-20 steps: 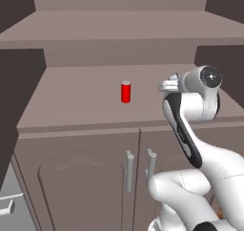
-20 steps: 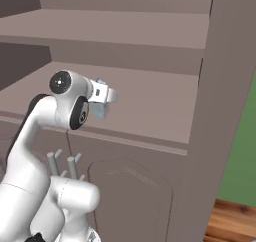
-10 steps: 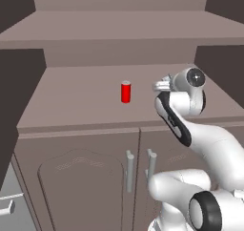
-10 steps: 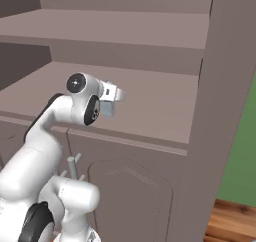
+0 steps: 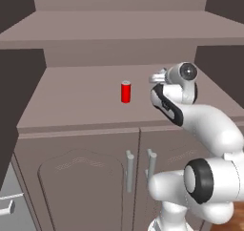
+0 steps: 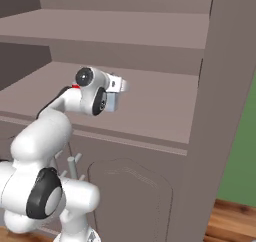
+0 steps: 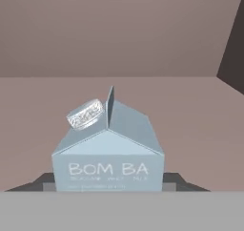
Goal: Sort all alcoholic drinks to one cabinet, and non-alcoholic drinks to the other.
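My pincer (image 7: 108, 184) is closed on a pale-blue carton (image 7: 108, 161), its two dark fingertips (image 7: 45, 181) peeking out at either side of the upper body, pressed against the carton's flanks. I am holding it out in front of me above the brown counter (image 5: 81, 101), level with the open shelf space beneath the upper cabinets; from the right base camera the carton (image 6: 112, 102) shows as a small pale block just ahead of my wrist. It has a gabled roof with a ribbed silver cap (image 7: 86, 114) on the left slope and printed letters across the front. I judge it light and fairly stiff along its folded edges, but the flat side panels would likely give under a hard squeeze, so moderate pressure high on the body, where I have it, seems right; the sloped top and the cap would be poor places to pinch. Its faces look smooth, so it could slide if I tip it or swing fast, and I would keep it upright. The other drink, a small red can (image 5: 126, 92), stands upright on the counter to my left, well apart from the carton; I expect it to be rigid, round and slippery, best taken across its middle.
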